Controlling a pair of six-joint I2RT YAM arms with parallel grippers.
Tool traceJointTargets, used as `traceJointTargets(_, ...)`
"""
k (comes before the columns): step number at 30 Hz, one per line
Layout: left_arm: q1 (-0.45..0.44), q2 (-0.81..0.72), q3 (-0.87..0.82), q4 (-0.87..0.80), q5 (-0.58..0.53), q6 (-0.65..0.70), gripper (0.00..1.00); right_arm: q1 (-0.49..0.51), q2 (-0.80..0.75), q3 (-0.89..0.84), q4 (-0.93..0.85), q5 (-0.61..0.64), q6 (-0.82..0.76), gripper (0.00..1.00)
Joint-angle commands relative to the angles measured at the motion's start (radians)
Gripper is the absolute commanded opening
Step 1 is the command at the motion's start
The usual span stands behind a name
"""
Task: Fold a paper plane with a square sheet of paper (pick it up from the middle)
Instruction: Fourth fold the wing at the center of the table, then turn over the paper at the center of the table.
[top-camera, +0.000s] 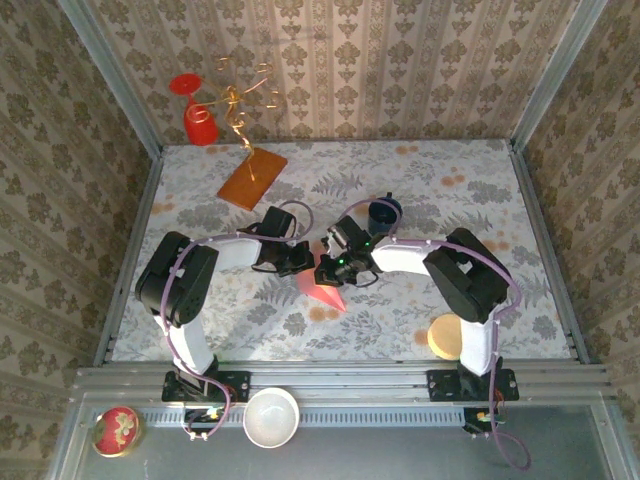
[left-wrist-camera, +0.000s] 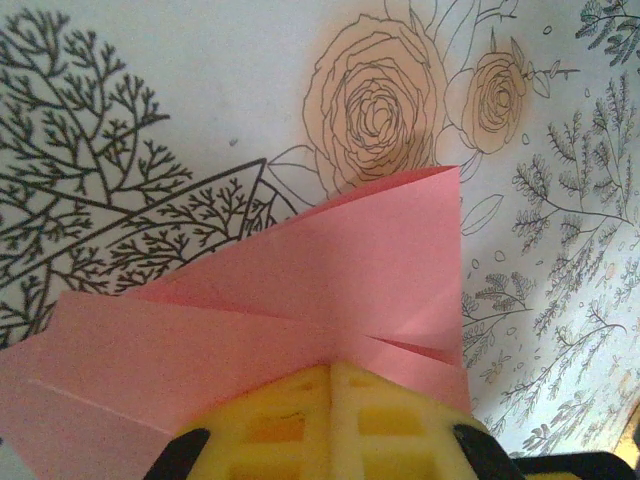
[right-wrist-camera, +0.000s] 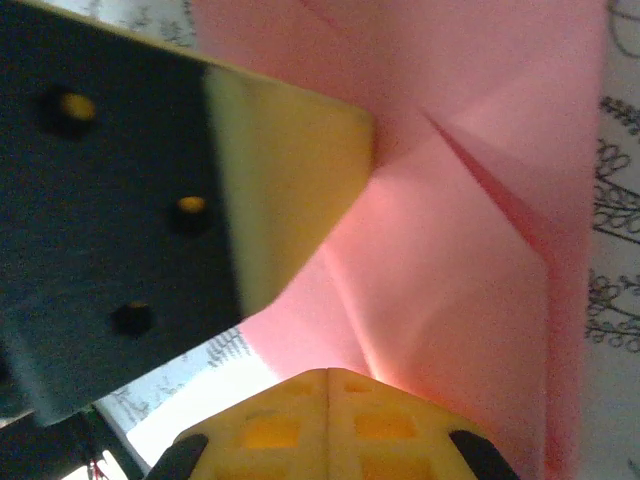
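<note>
The pink sheet of paper is folded into overlapping layers, with a pointed corner toward the near edge. It sits mid-table between both grippers. My left gripper comes from the left; in its wrist view the yellow fingertips are pressed together with the paper spreading out from their seam. My right gripper comes from the right, also shut, with a crease of the paper running into its tip. The left gripper's finger crosses the upper left of the right wrist view, touching the paper.
An orange-brown board holding a gold wire figure lies at the back left, beside a red goblet. A dark blue cup stands just behind the right gripper. A tan disc, white bowl and red tin sit near the front.
</note>
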Motion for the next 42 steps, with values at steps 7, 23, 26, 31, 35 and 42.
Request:
traceJointTargets(7, 0.003, 0.09, 0.001, -0.179, -0.15, -0.028, 0.03, 0.0, 0.015, -0.073, -0.106, 0.043, -0.01, 0.0)
traceJointTargets(23, 0.006, 0.13, 0.024, -0.258, -0.217, -0.008, 0.03, -0.016, -0.276, -0.409, -0.117, -0.002, -0.049, 0.0)
traceJointTargets(26, 0.006, 0.123, 0.026, -0.248, -0.203, -0.005, 0.03, -0.026, -0.299, -0.462, -0.091, -0.002, -0.033, 0.0)
traceJointTargets(31, 0.0, 0.101, 0.038, -0.229, -0.171, 0.005, 0.03, -0.031, -0.349, -0.482, -0.008, -0.034, -0.005, 0.0)
traceJointTargets(35, -0.006, 0.089, 0.062, -0.242, -0.172, 0.01, 0.04, -0.03, -0.392, -0.417, 0.053, -0.03, -0.004, 0.01)
traceJointTargets(42, -0.011, 0.092, 0.058, -0.23, -0.156, -0.005, 0.04, -0.031, -0.242, -0.239, 0.056, -0.001, -0.015, 0.03)
